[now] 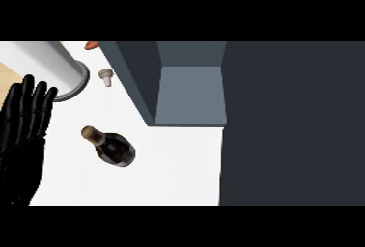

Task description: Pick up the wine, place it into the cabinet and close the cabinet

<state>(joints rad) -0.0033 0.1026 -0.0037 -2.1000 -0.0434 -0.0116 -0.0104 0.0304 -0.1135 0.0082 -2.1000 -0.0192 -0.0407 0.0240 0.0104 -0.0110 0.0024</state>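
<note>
Dark wine bottle (113,147) is left standing on the white tabletop (171,164), just before the open cabinet (189,91); left robot hand (25,125) is seen released beside it, nothing grasped.

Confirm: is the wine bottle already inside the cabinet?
No. The wine bottle stands on the white counter, in front of the open cabinet, with the left hand open beside it.

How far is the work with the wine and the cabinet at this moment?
Nothing looks done yet. The wine bottle stands on the white counter, outside the cabinet, whose compartment is open. Nothing is in hand: the left hand rests open at the view's left edge; the right hand is out of view. Grasping, placing and closing all remain.
</note>
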